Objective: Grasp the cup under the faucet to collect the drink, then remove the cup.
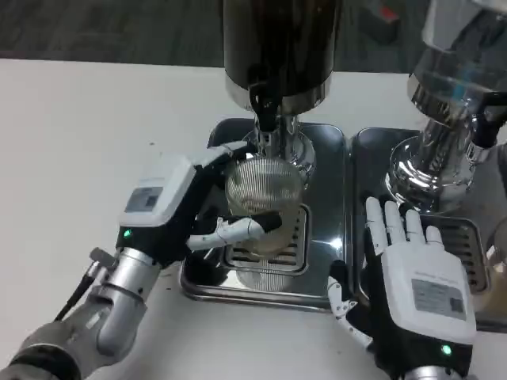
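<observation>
Cup [264, 196]: clear ribbed plastic, prob light, thin-walled, slippery; sits on drip tray [333, 229] under faucet [265, 107]. Left hand [178, 206] wraps its mid-wall w/ fingers; squeeze gently. Right hand [412, 277] flat, fingers spread, holding nothing.

A white surface [95, 119] carries two metal drip trays side by side, one [321, 289] left, another [372, 142] right.

Clear ribbed plastic cup [264, 190]; glossy polished-metal drip tray [329, 206]; mirror-bright chrome dispenser base [432, 162], far right; matt white smooth desk [87, 134]; silver metal forearm [119, 297].
</observation>
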You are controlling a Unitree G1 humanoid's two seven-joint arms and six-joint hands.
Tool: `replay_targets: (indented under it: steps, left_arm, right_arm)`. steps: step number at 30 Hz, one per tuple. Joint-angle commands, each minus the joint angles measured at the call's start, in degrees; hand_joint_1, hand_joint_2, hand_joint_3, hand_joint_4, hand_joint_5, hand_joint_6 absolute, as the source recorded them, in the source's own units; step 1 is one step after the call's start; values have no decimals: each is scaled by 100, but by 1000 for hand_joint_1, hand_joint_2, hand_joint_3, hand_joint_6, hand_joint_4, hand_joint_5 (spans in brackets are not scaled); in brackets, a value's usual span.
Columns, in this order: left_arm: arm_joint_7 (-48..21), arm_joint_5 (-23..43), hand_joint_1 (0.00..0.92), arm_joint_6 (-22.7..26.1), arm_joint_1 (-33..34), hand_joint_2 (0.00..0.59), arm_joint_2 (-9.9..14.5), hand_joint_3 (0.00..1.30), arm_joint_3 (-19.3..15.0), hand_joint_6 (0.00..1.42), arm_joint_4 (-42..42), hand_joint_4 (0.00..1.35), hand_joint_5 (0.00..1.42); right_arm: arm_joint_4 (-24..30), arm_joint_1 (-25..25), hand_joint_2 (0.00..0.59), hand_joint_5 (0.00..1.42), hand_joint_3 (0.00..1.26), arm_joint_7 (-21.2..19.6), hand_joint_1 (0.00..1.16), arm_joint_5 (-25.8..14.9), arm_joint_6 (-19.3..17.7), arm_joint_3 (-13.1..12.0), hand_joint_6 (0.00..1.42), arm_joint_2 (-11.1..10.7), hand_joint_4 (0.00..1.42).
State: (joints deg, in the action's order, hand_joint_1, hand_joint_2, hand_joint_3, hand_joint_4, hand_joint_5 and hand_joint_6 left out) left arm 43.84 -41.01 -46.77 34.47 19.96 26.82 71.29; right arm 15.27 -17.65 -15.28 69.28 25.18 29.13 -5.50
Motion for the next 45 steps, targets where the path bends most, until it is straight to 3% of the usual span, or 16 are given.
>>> replay_targets:
  steps: [1, 11, 13, 16, 18, 25, 33, 38, 45]
  left_arm:
    - [96, 186, 0, -333, -109, 0, 253, 287, -212, 421, -231, 288, 556]
    - [-537, 916, 0, -971, -477, 9, 648, 330, -848, 293, -739, 306, 514]
    - [-864, 1165, 0, -1216, -541, 14, 715, 232, -1005, 255, -909, 232, 443]
    - [-1892, 1684, 0, -1655, -545, 18, 858, 14, -1115, 161, -1150, 87, 323]
    - [-2516, 2080, 0, -1840, -559, 18, 892, 1, -1169, 141, -1282, 10, 261]
    - [-4193, 3349, 0, -2027, -652, 19, 780, 0, -1464, 106, -1737, 0, 163]
    - [-5704, 4419, 0, -1906, -617, 24, 538, 0, -1747, 74, -2161, 0, 82]
    - [-6291, 4723, 0, -1794, -580, 28, 355, 0, -1889, 85, -2283, 0, 94]
    - [-6456, 4441, 0, -1709, -399, 34, 118, 53, -2053, 175, -2196, 0, 191]
  right_arm:
    - [-84, 84, 481, 0, 0, 40, 394, -112, -105, -52, 8, -38, 0]
    - [-359, 399, 474, 0, 0, -13, 383, -395, -271, -79, 3, 5, 0]
    - [-382, 449, 474, 0, 0, -11, 382, -407, -279, -76, 3, 8, 0]
    - [-407, 498, 473, 0, 0, 16, 380, -461, -312, -124, 2, 0, 0]
    - [-424, 527, 473, 0, 0, 20, 379, -503, -333, -150, 2, -17, 0]
    - [-485, 633, 473, 0, 0, 34, 377, -584, -376, -163, 2, -62, 0]
    - [-508, 680, 473, 0, 0, 5, 375, -620, -373, -176, 2, -65, 0]
    - [-517, 682, 473, 0, 0, -21, 375, -630, -357, -182, 2, -33, 0]
    - [-540, 660, 473, 0, 0, -92, 375, -646, -323, -210, 2, 33, 0]
